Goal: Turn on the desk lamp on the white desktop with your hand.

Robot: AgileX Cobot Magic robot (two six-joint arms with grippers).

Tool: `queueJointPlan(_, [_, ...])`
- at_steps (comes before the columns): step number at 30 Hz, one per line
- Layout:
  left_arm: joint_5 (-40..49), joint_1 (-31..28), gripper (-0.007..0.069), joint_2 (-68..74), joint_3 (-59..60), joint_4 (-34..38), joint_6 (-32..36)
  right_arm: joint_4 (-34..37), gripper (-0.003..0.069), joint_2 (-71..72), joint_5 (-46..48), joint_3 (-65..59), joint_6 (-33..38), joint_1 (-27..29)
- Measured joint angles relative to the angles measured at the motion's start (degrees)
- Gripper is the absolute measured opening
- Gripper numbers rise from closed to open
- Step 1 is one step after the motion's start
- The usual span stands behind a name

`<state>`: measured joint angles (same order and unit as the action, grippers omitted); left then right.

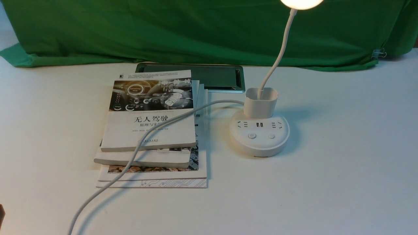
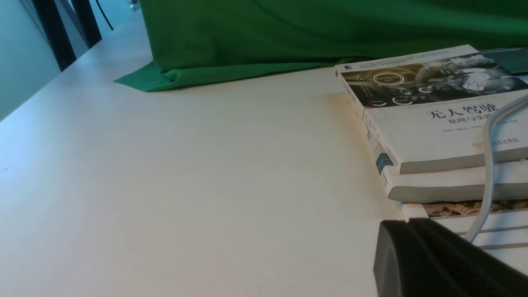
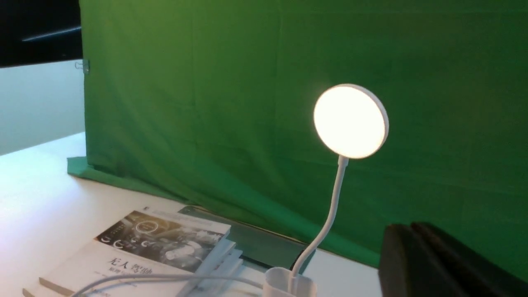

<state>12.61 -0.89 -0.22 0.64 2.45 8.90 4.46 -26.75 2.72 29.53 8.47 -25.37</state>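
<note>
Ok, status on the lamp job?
Right fingers shut, clear of lamp. Left fingers: shut, empty. Lamp lit. Cord across books, nothing in the way.

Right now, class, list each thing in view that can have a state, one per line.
desk lamp, switched on, head glowing
books, closed, stacked
cord, draped across the books
right end effector, shut, holding nothing
left end effector, shut, holding nothing
</note>
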Motion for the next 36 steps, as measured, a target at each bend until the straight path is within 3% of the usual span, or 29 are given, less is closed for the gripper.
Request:
queueJointPlan(5, [0.0, 0.0, 0.0021, 0.0, 0.0, 0.0, 0.0, -0.2, 0.003, 6.73, -0.97, -7.67, 0.0, 6.09])
queueJointPlan(9, [0.0, 0.0, 0.0021, 0.0, 0.0, 0.0, 0.0, -0.52, 0.003, 15.0, -1.74, -17.52, -1.02, 16.87])
queueJointPlan(14, [0.0, 0.0, 0.0021, 0.0, 0.0, 0.0, 0.0, -7.31, 0.003, 21.86, -1.85, -26.97, -10.86, 24.95])
queueJointPlan(20, [0.0, 0.0, 0.0021, 0.0, 0.0, 0.0, 0.0, -11.1, 0.003, 26.53, 2.54, -29.92, -17.5, 26.01])
queueJointPlan(26, [0.0, 0.0, 0.0021, 0.0, 0.0, 0.0, 0.0, -11.4, 0.003, 26.53, 8.79, -30.12, -17.83, 26.01])
queueJointPlan(36, [0.0, 0.0, 0.0021, 0.0, 0.0, 0.0, 0.0, -11.4, 0.0034, 26.53, 9.56, -30.12, -17.94, 26.01])
